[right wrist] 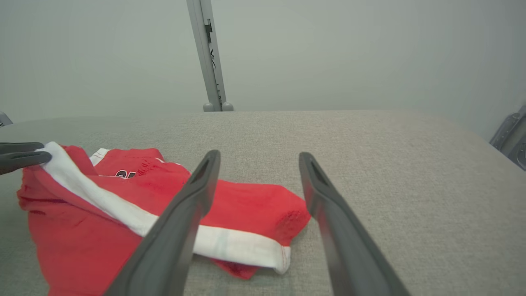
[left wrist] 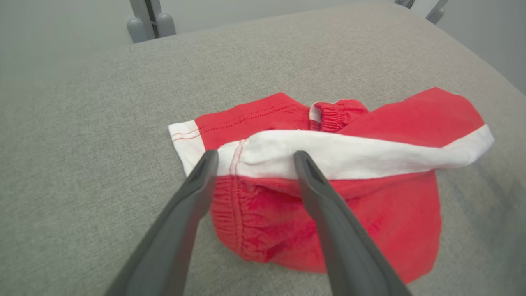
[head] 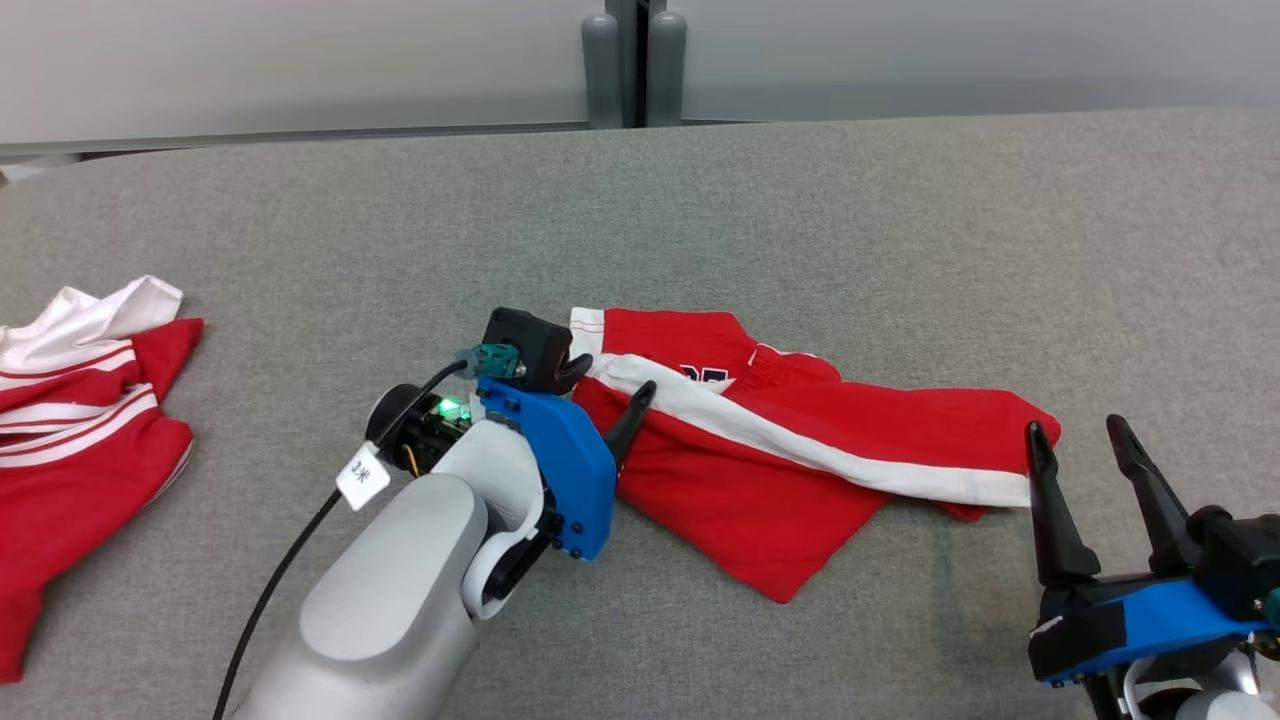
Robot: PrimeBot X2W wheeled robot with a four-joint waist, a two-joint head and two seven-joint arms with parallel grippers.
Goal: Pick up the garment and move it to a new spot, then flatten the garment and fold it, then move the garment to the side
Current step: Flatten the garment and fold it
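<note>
The garment (head: 800,450) is a pair of red shorts with a white side stripe, lying crumpled in the middle of the grey table. My left gripper (head: 612,388) is open at its left, waistband end. In the left wrist view that gripper (left wrist: 255,155) straddles the white stripe of the garment (left wrist: 370,123) near the elastic band, with nothing pinched. My right gripper (head: 1078,430) stands open just right of the leg hem, above the table. In the right wrist view it (right wrist: 259,156) hovers over the garment's (right wrist: 102,213) hem end, and the left gripper's fingers (right wrist: 20,156) show at the far left.
A second red and white garment (head: 80,430) lies bunched at the table's left edge. The grey fabric table (head: 900,220) stretches bare behind and to the right of the shorts. A grey post (head: 633,60) stands behind the far edge.
</note>
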